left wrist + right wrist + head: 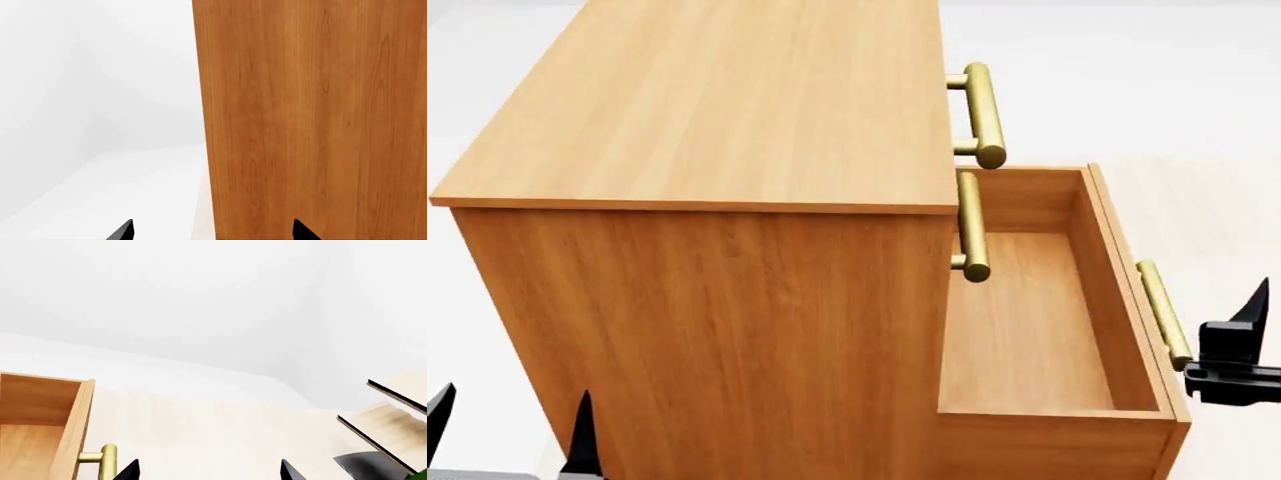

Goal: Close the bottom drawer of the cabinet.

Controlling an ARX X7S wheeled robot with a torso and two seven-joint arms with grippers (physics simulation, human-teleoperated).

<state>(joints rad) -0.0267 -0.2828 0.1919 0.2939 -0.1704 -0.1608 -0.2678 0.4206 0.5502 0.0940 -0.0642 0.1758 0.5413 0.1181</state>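
Left gripper [510, 425]: jaws spread, idle beside cabinet [707, 290] side wall. Bottom drawer [1034, 330]: pulled fully open, projecting rightward. Right gripper [208, 470]: jaws spread, just beyond brass handle [1164, 312]. Risk: off-centre push, glancing off handle, racking drawer.

Bottom drawer [1034, 330]: pulled out right of cabinet [707, 260].
Right gripper [1228, 350]: just right of drawer front.
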